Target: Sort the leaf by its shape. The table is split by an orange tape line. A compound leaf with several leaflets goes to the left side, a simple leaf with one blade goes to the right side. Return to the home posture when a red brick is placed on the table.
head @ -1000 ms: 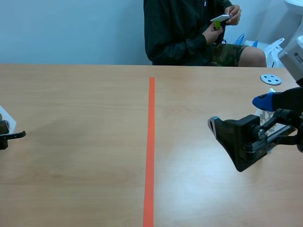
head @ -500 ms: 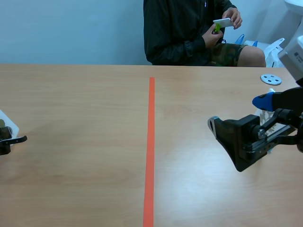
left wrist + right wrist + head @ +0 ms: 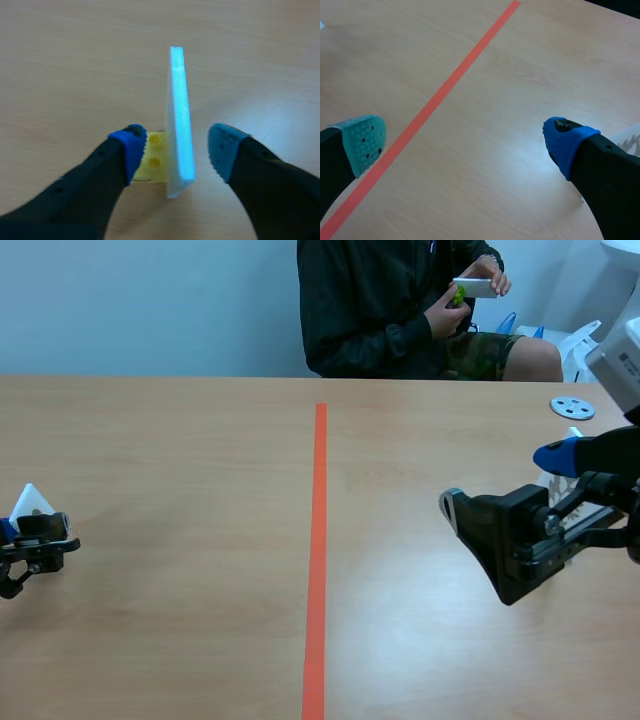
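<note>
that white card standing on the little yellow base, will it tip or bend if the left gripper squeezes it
Probably stiff: the white card stands straight on edge with no sag. Likely light, being thin. It may tip easily, since it rises tall over a small yellow base; the left gripper, open around it, should close evenly.

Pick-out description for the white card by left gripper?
Left of the orange tape line, by the table's left edge, is the left gripper. Between its open fingers a white card stands upright on a yellow studded base, unlike the person's handheld card.
</note>
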You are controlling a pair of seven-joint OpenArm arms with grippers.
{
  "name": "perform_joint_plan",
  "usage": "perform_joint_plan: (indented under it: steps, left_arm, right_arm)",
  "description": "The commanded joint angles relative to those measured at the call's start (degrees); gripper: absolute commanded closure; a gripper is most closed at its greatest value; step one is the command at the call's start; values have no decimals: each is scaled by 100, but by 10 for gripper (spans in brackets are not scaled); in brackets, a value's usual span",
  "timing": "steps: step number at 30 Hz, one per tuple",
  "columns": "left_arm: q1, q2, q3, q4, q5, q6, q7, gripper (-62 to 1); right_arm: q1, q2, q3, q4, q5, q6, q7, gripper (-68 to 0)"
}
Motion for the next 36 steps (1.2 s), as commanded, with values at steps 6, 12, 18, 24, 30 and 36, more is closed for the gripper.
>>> perform_joint_plan:
  steps: [6,12,18,24,30,36]
  left_arm:
    - [-70,-533,-50,417,-20,-31,-236,-533]
    - [278,-999,-177,1458,-24,-1078,358,-618]
    - [1161,-1274,-529,2933,-20,-2846,531,-623]
    - [2105,-1161,-605,4299,-7,-3421,538,-623]
    - [2673,-651,-605,5554,514,-3150,1274,-623]
    - [2894,-74,-605,6360,564,-2524,2291,-623]
  right_arm:
    - [50,13,55,50,39,-15,92,-653]
    - [52,15,55,50,39,-15,76,-653]
    - [55,17,55,50,39,-15,98,-653]
    - [55,17,55,50,39,-15,94,-653]
    - [59,17,55,50,39,-15,140,-653]
    - [68,17,55,50,39,-20,138,-679]
